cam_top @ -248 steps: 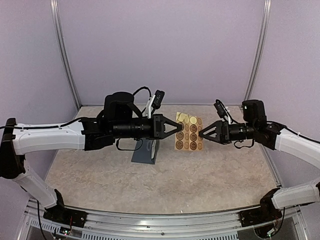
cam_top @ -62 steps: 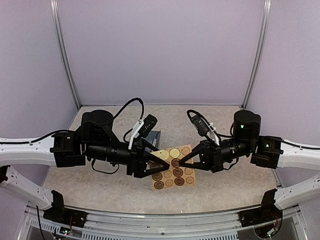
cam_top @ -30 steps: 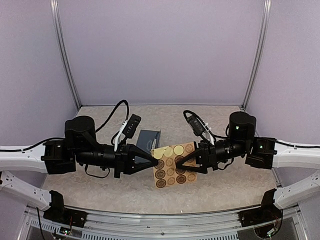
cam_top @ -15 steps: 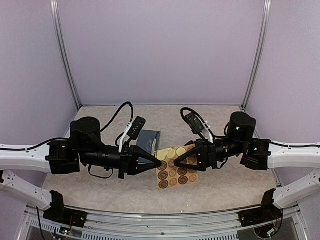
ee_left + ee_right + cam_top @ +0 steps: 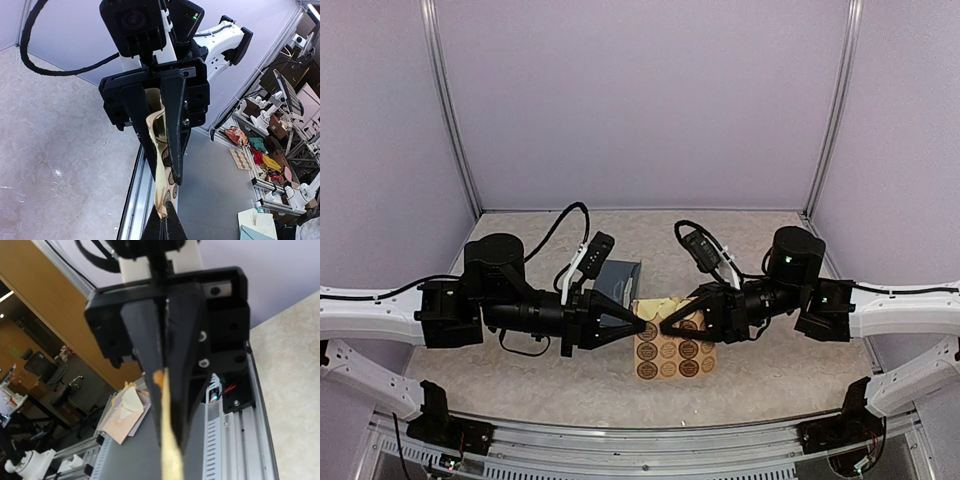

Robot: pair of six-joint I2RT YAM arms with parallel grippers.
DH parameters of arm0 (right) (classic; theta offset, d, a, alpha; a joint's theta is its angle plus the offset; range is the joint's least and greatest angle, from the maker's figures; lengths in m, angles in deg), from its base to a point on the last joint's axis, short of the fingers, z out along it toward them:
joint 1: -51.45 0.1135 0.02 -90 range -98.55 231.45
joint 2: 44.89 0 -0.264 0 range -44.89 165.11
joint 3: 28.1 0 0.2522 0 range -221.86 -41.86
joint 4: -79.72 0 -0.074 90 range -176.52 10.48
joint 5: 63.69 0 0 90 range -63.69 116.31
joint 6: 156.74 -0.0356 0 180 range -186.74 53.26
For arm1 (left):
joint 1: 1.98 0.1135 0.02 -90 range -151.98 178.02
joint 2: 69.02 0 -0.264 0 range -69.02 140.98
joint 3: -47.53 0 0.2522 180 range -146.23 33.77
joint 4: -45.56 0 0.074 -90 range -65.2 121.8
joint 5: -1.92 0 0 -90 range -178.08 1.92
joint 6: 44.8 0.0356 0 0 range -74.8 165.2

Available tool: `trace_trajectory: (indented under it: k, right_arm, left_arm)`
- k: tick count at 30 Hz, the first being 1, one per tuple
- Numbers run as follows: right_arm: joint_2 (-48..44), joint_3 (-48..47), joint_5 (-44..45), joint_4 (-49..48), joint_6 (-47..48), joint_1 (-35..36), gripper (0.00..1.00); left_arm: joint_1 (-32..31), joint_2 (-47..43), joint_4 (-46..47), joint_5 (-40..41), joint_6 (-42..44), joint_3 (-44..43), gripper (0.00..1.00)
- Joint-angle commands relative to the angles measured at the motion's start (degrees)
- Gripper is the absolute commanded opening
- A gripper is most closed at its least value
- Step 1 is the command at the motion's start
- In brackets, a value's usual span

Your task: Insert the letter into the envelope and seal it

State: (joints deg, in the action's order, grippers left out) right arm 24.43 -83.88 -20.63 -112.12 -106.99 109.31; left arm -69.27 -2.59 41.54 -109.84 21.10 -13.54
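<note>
A tan sheet of round brown stickers (image 5: 680, 348) hangs over the table's middle, held up between both grippers. My left gripper (image 5: 640, 325) is shut on its left edge; in the left wrist view its tips (image 5: 165, 220) pinch the sheet (image 5: 159, 184). My right gripper (image 5: 664, 326) faces it tip to tip, and its fingers (image 5: 172, 115) close around the sheet's upper part. The right wrist view shows the sheet (image 5: 168, 443) edge-on in front of the left gripper's fingers (image 5: 190, 365). The slate-blue envelope (image 5: 623, 278) lies flat behind the left gripper, partly hidden. The letter is out of view.
The beige marbled table top (image 5: 520, 370) ends in an aluminium rail (image 5: 640, 440) at the near edge. Purple walls close in the back and sides. Black cables loop above both wrists.
The right gripper has moved left toward the left gripper and its jaws have closed on the sticker sheet. The left gripper has shifted slightly right, still holding the sheet.
</note>
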Motion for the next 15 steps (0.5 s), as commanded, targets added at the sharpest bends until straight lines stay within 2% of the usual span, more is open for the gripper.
trace_trajectory:
  k: [1,5,15]
  right_arm:
    - [0.2,0.3,-0.7,-1.1,0.2,0.7,0.05]
    - [0.2,0.2,-0.8,-1.0,0.4,0.7,0.00]
    - [-0.3,0.3,0.9,-0.8,0.8,0.7,0.00]
  left_arm:
    - [-0.1,-0.1,1.2,0.8,0.9,-1.8,0.00]
    - [-0.2,0.0,1.8,0.7,0.7,-1.7,0.00]
    - [-0.2,0.5,3.0,0.4,0.4,-1.6,0.00]
